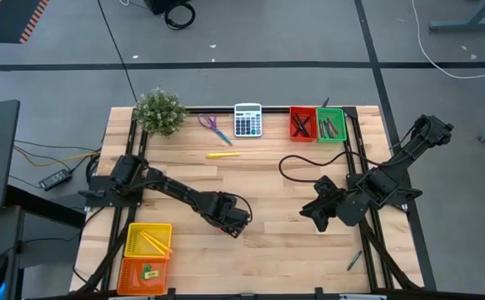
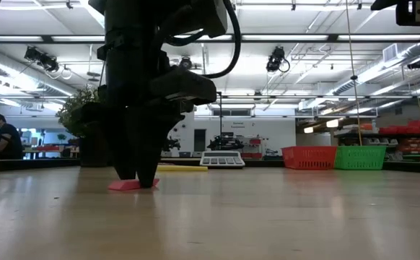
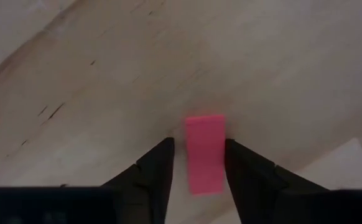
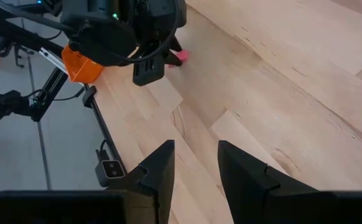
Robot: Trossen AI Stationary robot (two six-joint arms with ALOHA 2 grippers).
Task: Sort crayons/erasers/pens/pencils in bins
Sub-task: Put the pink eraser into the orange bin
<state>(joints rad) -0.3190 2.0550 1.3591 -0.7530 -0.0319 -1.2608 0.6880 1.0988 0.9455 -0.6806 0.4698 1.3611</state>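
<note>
As it lies flat, the pink eraser (image 3: 204, 153) runs lengthwise between the left fingers (image 3: 158, 171)

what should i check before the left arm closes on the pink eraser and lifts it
1. Pink eraser sits between the left gripper fingers: ok.
2. Jaws open on both sides of it, not yet clamped: ok.
3. Fingertips down at the table surface beside the eraser in the low view: ok.
4. Eraser lies flat on the wood: ok.
5. Orange bin near the table's front left edge already holds a small green eraser; room for another: ok.
6. Right gripper open, hanging over bare table, away from the left arm: ok.
</note>
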